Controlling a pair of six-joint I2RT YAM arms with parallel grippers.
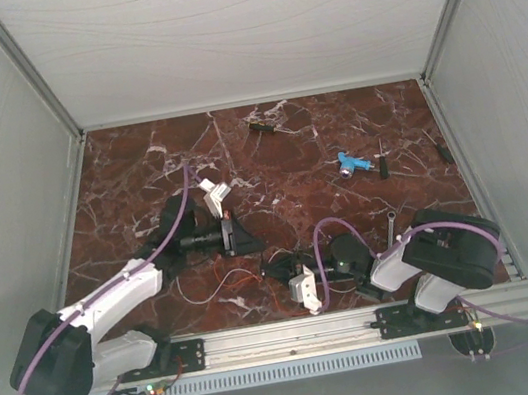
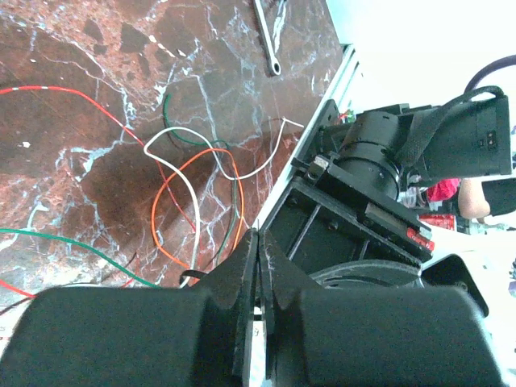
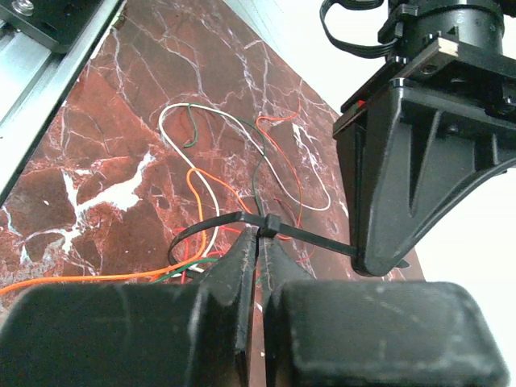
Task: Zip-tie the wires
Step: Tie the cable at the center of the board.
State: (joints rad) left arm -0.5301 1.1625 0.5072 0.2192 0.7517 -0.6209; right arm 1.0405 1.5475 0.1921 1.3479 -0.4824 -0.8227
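Note:
The wires [image 3: 211, 187] are thin orange, white, red and green strands lying loose on the red marble; they also show in the left wrist view [image 2: 192, 187] and the top view [image 1: 220, 288]. A black zip tie [image 3: 242, 218] is looped around some strands. My right gripper [image 3: 260, 235] is shut on the tie just below its head. The tie's tail runs right into my left gripper [image 3: 360, 256], which is shut on it. The left jaws [image 2: 258, 239] stand closed, with a bit of the tie's loop [image 2: 190, 275] beside them. In the top view both grippers, left [image 1: 249, 243] and right [image 1: 278, 268], meet near the front middle.
A blue-handled tool [image 1: 350, 163], screwdrivers [image 1: 265, 126] and a black tool [image 1: 441, 150] lie at the back and right. A wrench [image 1: 391, 226] lies by the right arm, also in the left wrist view [image 2: 267, 42]. An aluminium rail [image 1: 287, 335] lines the near edge; walls enclose the table.

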